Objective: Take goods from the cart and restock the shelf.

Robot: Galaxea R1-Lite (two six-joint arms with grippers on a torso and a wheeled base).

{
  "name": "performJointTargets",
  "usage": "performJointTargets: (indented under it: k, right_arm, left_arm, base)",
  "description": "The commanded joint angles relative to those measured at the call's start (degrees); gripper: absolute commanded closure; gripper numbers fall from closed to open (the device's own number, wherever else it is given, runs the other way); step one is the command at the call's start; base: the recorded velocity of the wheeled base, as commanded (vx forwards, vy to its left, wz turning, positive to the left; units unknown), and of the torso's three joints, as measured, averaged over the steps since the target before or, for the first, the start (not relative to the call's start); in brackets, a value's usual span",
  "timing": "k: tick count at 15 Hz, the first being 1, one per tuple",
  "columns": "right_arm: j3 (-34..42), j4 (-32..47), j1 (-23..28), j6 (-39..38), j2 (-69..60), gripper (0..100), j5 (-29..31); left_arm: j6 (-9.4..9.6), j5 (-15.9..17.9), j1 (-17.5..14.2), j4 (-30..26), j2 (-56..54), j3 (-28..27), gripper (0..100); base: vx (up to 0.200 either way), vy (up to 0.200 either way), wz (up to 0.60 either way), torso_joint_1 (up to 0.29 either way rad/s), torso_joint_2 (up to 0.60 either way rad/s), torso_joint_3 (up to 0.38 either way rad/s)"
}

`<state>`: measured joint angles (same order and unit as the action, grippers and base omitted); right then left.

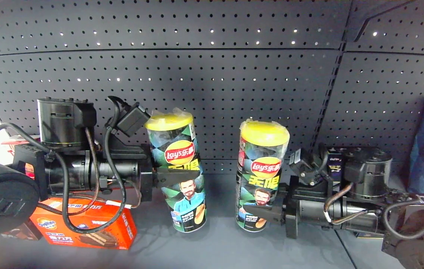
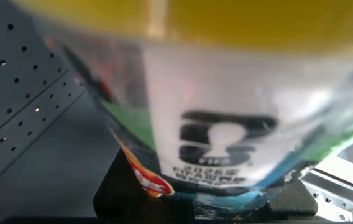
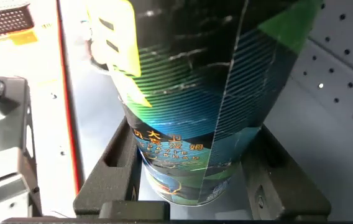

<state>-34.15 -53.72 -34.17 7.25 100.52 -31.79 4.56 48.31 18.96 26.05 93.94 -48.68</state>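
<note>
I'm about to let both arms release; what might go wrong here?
The left can is tall and narrow; if the fingers of the left gripper drag on opening, it may topple into the right can. The right gripper holds its can low, so pulling back could tip it.

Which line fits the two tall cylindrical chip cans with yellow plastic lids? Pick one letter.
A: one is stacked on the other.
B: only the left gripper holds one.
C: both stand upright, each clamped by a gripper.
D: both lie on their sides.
C: the left chip can stands upright in the left gripper, the right chip can in the right gripper, set apart.
</note>
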Motion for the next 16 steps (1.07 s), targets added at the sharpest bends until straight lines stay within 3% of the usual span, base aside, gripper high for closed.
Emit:
performJointTargets:
  k: [1,3,16]
  right_arm:
    - [4.18,-2.79,-0.9,-0.57,-0.94,100,-0.02]
    - [7.34,-6.83,-1.6,-1.63,-0.33,100,-0.02]
    - [8.66,-8.5,-3.62,-2.86,3.89,100,0.06]
  left_arm:
    - [0.01,0.03,0.12,0.05,0.01,-0.1,100]
    - [0.01,-0.06,0.38,0.05,0.1,-0.1,100]
    - [0.01,-0.06,0.38,0.05,0.37,-0.1,100]
  base:
    - [0.0,0.0,0.0,0.0,0.0,0.0]
    - [0.0,0.0,0.0,0.0,0.0,0.0]
    - [0.0,0.0,0.0,0.0,0.0,0.0]
